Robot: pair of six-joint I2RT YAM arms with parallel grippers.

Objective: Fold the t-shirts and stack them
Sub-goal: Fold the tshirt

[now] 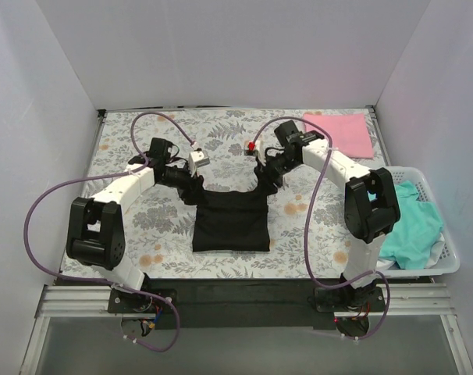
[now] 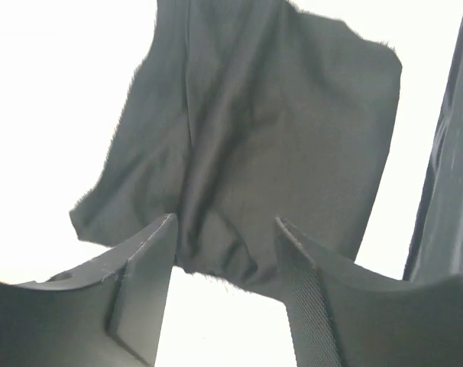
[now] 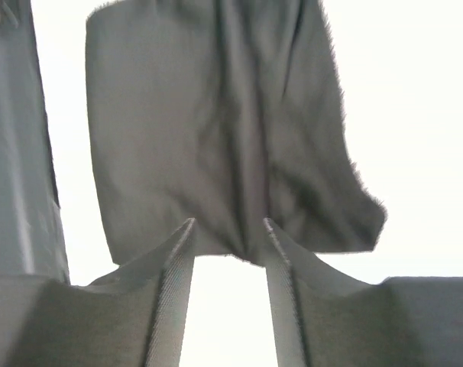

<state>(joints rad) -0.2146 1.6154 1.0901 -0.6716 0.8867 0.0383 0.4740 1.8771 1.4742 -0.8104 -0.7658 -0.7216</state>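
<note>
Floral table cloth (image 1: 166, 215) lies under your black t-shirt (image 1: 230, 219); your left gripper (image 2: 225, 252) and right gripper (image 3: 228, 241) stand partly open at its far corners, gripping nothing.

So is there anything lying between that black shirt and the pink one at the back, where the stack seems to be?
Nothing lies on the cloth between the black t-shirt and the pink t-shirt. Only the right arm's own fingers and forearm hang over that stretch, at the black shirt's far right corner.
</note>
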